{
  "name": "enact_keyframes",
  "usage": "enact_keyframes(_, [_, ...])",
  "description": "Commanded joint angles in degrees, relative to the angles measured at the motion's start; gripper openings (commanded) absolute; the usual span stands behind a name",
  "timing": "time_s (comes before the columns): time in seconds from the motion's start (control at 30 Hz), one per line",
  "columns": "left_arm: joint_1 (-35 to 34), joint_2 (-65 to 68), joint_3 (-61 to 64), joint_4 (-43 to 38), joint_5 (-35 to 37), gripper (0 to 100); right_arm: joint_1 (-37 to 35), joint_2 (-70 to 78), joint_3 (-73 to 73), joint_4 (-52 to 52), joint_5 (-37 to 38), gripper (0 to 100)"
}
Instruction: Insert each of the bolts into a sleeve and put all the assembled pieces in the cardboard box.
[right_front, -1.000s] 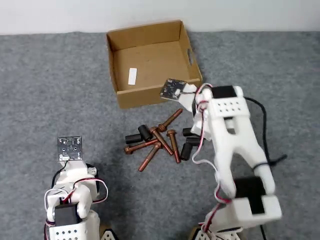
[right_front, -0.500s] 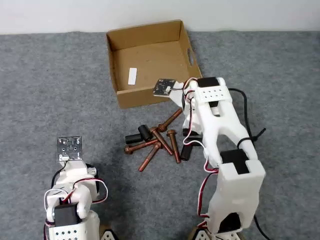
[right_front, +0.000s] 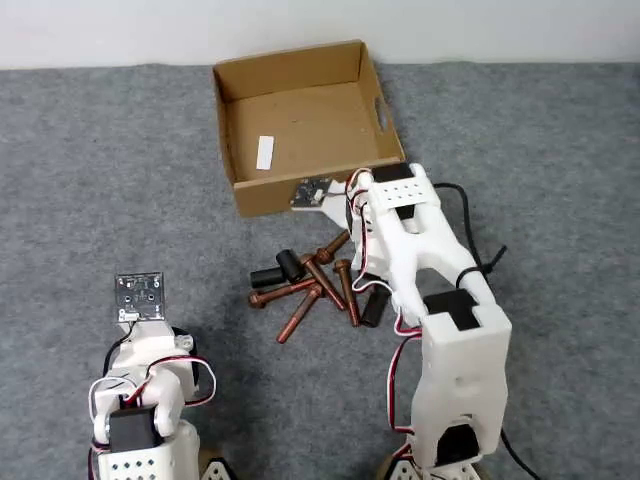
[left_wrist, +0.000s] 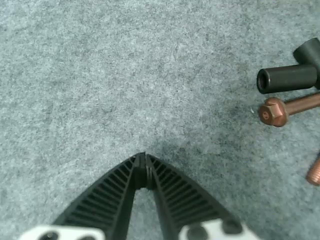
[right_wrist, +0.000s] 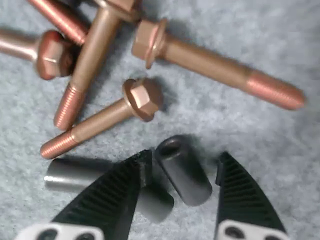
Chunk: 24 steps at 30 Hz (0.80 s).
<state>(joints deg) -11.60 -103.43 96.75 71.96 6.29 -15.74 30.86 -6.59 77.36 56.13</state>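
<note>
Presently the right gripper (right_wrist: 184, 159) is straddling a sleeve (right_wrist: 187, 175), jaws wide, at the cardboard box's (right_front: 262, 195) five o'clock, the left gripper (left_wrist: 145, 167) pinching together.

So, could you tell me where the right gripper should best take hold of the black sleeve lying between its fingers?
Grip the sleeve across the middle of its round body, coming down from above. It lies flat, open end toward the bolts, and the open right gripper straddles its long sides. A second sleeve beside one finger may get in the way.
</note>
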Motion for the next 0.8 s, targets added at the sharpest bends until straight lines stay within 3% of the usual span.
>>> enact_keyframes(0.0, [-0.26,-0.62,-0.31,0.26,0.35,1,1.01,1.71,-1.85,-1.71,0.35,21.7])
enact_keyframes(0.33, [-0.26,-0.62,-0.31,0.26,0.35,1,2.15,4.97,-7.03,0.57,-1.85,0.8])
enact_keyframes(0.53, [-0.26,-0.62,-0.31,0.26,0.35,1,2.07,4.97,-15.74,11.12,-2.37,0.9])
enact_keyframes(0.77, [-0.26,-0.62,-0.31,0.26,0.35,1,3.12,4.79,-33.85,25.80,-13.10,0.9])
